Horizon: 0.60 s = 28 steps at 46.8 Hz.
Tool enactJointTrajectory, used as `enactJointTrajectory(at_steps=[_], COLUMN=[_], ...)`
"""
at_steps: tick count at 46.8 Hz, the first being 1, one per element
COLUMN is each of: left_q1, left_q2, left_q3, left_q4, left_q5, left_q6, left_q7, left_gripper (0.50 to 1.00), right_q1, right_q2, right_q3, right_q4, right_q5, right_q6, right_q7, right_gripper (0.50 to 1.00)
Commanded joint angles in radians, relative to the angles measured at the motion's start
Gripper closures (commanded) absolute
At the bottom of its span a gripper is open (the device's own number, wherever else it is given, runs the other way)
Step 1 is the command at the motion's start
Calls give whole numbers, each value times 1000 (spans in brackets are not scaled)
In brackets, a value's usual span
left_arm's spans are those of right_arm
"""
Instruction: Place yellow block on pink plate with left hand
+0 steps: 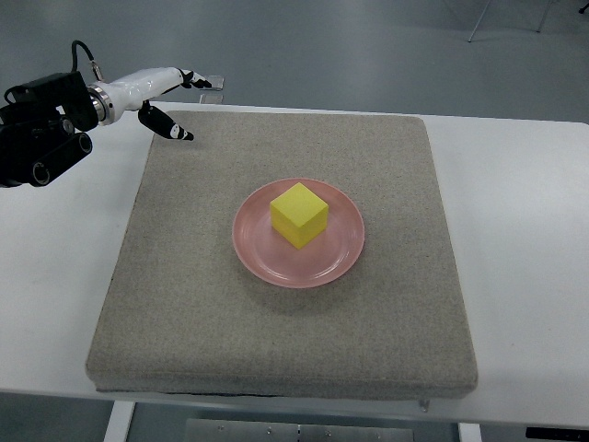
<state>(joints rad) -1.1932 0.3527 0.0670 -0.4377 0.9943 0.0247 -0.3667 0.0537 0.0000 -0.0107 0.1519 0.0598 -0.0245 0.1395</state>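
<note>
So the bright yellow plastic cube (299,214) is sitting on the round pink plate (258,258), a bit toward its far side, one corner pointing near. The plate sits about mid-way on a grey-beige square felt mat (184,304), which lies on a white table (525,230). The robot's white left hand (164,92) hangs over the mat's far-left corner, fingers spread loose, holding nothing. No readable writing anywhere.

Yellow block (299,214): cube, resting flat near centre of pink plate (340,261), corner toward camera.
</note>
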Motion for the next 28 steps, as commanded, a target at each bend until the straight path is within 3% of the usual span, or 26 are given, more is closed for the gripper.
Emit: enactJointTrajectory(at_steps=[1,18,28], left_q1=[10,57,73], left_q2=[-37,-84,-83], left_q3=[-18,-50,-122], left_q4=[65,148,151], left_q5=[-49,-469,-710], left_q6=[0,-20,-120], left_q7=[9,52,37], left_gripper=[611,615,619], right_q1=[0,0,0], right_q2=[0,0,0], right_q3=[0,0,-2], right_q4=[0,0,0], right_q5=[0,0,0], right_q6=[0,0,0], right_q7=[0,0,0], right_gripper=[576,576,576])
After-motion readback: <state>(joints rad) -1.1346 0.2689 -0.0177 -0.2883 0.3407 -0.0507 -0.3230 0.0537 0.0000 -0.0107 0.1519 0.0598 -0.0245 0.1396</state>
